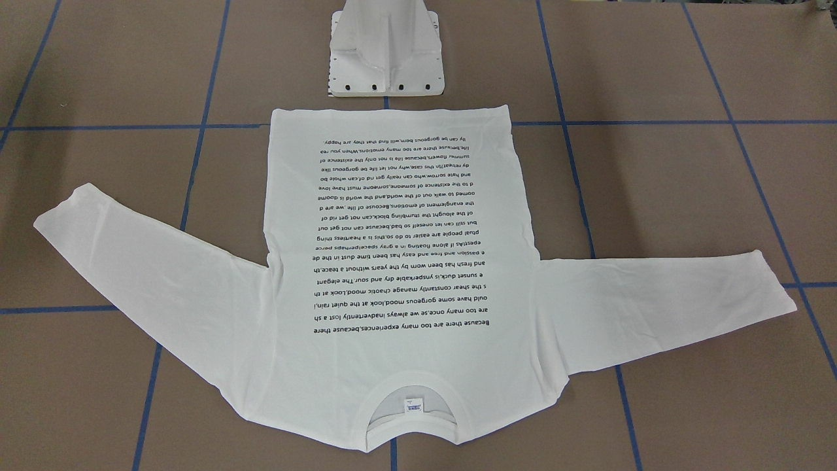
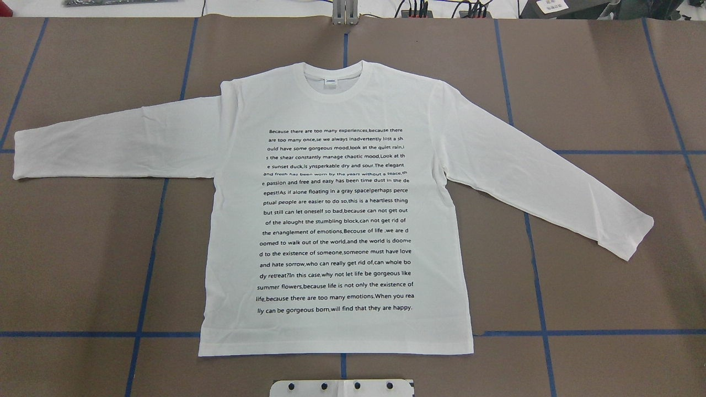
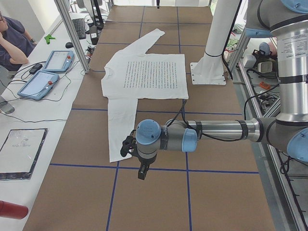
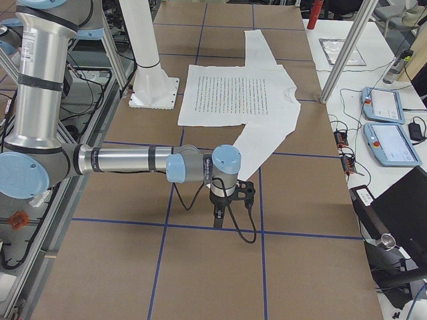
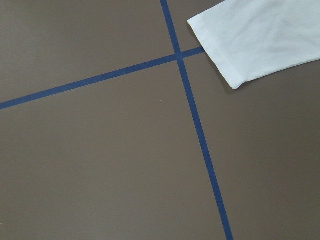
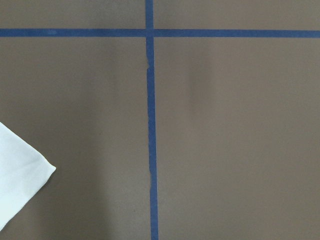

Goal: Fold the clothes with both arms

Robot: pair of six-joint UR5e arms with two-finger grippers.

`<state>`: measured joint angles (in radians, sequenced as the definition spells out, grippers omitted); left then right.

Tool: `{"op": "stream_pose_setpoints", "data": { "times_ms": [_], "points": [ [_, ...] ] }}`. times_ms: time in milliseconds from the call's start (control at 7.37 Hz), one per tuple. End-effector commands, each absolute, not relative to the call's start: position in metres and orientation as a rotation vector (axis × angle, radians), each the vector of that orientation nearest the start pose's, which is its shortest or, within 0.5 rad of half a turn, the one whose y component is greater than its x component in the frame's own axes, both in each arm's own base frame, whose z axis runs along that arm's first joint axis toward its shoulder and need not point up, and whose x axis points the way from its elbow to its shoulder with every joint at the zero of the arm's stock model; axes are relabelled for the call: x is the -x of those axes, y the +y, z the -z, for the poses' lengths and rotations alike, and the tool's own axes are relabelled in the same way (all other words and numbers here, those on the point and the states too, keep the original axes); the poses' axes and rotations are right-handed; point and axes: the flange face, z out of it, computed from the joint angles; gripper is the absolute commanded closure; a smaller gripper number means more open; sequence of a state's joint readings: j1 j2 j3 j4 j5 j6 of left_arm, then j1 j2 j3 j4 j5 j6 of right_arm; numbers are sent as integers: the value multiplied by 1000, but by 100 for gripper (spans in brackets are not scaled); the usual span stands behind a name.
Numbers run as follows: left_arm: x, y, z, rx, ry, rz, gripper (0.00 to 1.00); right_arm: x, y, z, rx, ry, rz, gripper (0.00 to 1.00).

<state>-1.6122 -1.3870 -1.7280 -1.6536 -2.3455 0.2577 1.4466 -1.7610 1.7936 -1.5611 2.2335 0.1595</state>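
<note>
The white long-sleeved T-shirt (image 2: pixel 336 220) lies flat on the brown table, printed text up, both sleeves spread out to the sides. It also shows in the front view (image 1: pixel 392 275). In the exterior left view my left gripper (image 3: pixel 142 171) hangs over the table beside the near sleeve's cuff (image 3: pixel 115 154). In the exterior right view my right gripper (image 4: pixel 218 215) hangs just past the other cuff (image 4: pixel 243 170). I cannot tell whether either is open or shut. The left wrist view shows a cuff (image 5: pixel 255 40), the right wrist view a cuff corner (image 6: pixel 20 165); no fingers show.
The white pedestal base (image 1: pixel 386 52) stands by the shirt's hem. Blue tape lines (image 2: pixel 154 220) cross the table. Teach pendants (image 3: pixel 48 72) lie on a side table past aluminium posts (image 3: pixel 72 33), and an operator (image 3: pixel 12 38) sits there.
</note>
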Motion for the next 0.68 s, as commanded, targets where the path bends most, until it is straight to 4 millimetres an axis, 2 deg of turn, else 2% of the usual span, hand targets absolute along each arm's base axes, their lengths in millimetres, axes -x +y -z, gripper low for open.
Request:
{"op": "stream_pose_setpoints", "data": {
  "times_ms": [0, 271, 407, 543],
  "points": [
    [83, -415, -656, -171, 730, -231, 0, -20, -421, -640, 48, -662, -18, 0],
    [84, -420, -647, -189, 721, -238, 0, -18, -422, -630, 32, -665, -2, 0],
    [84, -423, -645, -197, 721, -239, 0, -6, -425, -628, 35, -665, 22, 0],
    [84, -426, -644, -235, 715, -256, 0, 2, -427, -617, 18, -668, 48, 0]
  ]
}}
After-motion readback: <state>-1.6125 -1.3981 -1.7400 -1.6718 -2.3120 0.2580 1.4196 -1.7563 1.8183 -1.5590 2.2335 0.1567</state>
